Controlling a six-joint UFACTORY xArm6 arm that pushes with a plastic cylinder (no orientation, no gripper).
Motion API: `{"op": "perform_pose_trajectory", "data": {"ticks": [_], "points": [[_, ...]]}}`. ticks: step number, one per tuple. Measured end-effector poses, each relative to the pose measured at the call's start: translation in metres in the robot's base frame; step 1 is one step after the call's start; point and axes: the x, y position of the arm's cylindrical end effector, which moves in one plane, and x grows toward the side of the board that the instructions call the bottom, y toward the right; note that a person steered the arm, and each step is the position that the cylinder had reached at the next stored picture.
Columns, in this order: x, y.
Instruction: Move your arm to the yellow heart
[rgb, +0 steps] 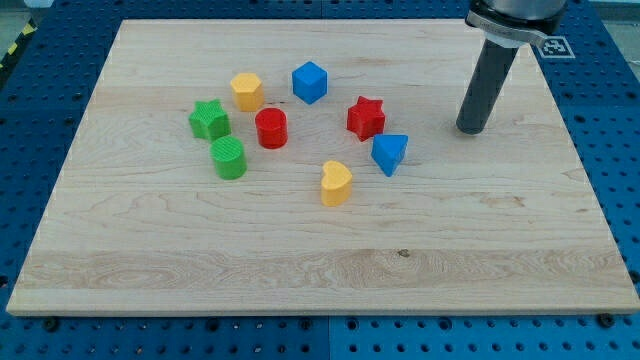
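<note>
My tip: the lower end of my dark rod (472, 130) rests on the wooden board (520, 250), in its upper right part as the view has it. It touches no block and has bare wood all around it.
State of my end: a plain rod with nothing that opens or closes; it holds nothing and presses against nothing.
Yellow heart: the yellow heart (336, 184) lies near the middle of the board, toward the view's bottom of the cluster of blocks.
Heart relative to my tip: it sits well apart from my tip, down and to the view's left of it. The blue wedge-shaped block (389, 154) lies roughly between the two, just beside the heart on its upper right.
Red star: the red star (366, 118) stands above the blue wedge, to the view's left of my tip and nearer to it than the heart is.
Blue cube: the blue cube (309, 82) is toward the view's top of the cluster.
Yellow hexagon: the yellow hexagonal block (247, 92) is left of the blue cube.
Red cylinder: the red cylinder (271, 128) is below and between those two.
Green star: the green star (209, 120) is at the cluster's left edge.
Green cylinder: the green cylinder (229, 158) is just below the green star.
</note>
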Motion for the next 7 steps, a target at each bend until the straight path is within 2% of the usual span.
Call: {"op": "perform_pose_trajectory", "data": {"ticks": [4, 5, 6, 7], "points": [[0.003, 0.006], [0.042, 0.006], [0.102, 0.006], [0.113, 0.005]]}}
